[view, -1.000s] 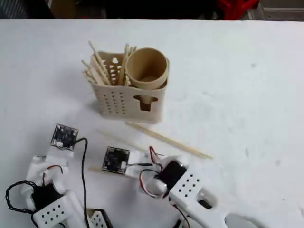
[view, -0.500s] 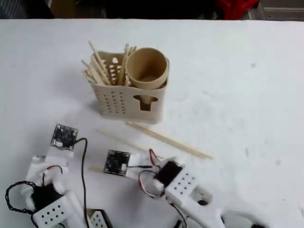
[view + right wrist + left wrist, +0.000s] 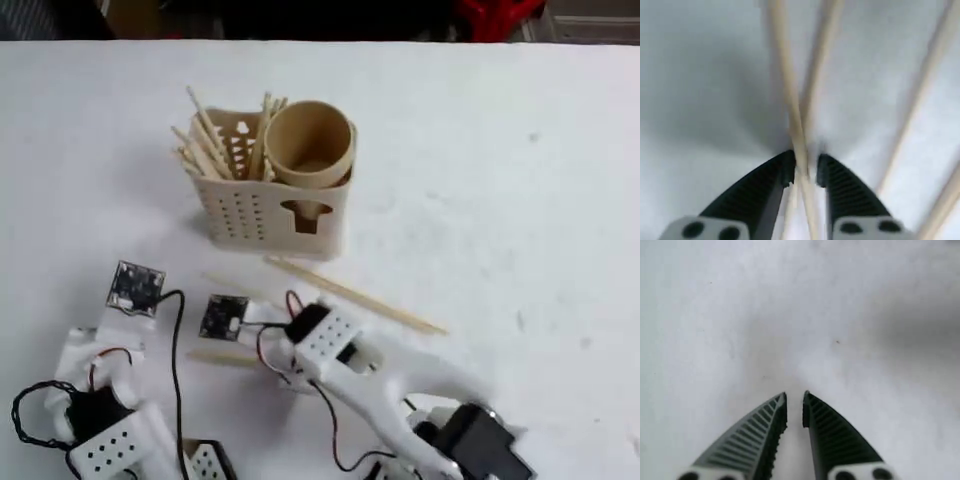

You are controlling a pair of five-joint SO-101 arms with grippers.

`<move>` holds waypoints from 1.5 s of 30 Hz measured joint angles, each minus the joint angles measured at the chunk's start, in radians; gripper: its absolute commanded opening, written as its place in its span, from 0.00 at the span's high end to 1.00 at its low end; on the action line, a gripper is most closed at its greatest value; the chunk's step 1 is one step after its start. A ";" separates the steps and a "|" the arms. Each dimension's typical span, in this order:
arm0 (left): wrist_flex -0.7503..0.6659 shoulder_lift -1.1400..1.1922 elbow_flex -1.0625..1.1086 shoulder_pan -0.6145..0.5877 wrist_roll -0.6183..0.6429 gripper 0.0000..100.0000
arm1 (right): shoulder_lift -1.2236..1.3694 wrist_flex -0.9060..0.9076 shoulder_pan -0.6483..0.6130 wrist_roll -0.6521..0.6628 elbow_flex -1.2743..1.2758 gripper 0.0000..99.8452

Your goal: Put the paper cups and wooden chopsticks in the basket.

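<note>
The cream perforated basket (image 3: 270, 205) stands at the table's middle left, holding a brown paper cup (image 3: 309, 142) and several wooden chopsticks (image 3: 205, 135). A long pair of chopsticks (image 3: 355, 292) lies on the table in front of it. One more chopstick (image 3: 222, 358) lies beside the right arm (image 3: 325, 345), and a faint one (image 3: 228, 287) just beyond it. In the right wrist view my right gripper (image 3: 805, 170) is open around two crossed chopsticks (image 3: 790, 100) at table level. My left gripper (image 3: 794, 410) is shut over bare table, holding nothing.
The left arm (image 3: 105, 430) sits at the table's front left corner with loose black cables (image 3: 175, 340). Two more chopsticks (image 3: 920, 100) lie to one side of the right gripper. White table (image 3: 500, 180) stretches to the right and behind the basket.
The right arm has swung left and forward across the table, bringing its wrist over the loose chopsticks near the left arm. The left arm, basket and cup have not moved.
</note>
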 measured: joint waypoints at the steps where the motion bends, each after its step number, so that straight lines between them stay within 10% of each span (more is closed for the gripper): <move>1: 0.000 0.000 0.000 0.000 0.000 0.92 | 0.014 0.000 0.014 -0.006 -0.014 0.98; 26: 0.000 0.000 0.000 0.000 0.000 0.92 | -0.506 0.356 0.170 -0.155 -0.572 0.98; 45: 0.000 0.000 0.000 0.000 0.000 0.92 | 0.054 -0.339 0.173 -0.298 -1.165 0.98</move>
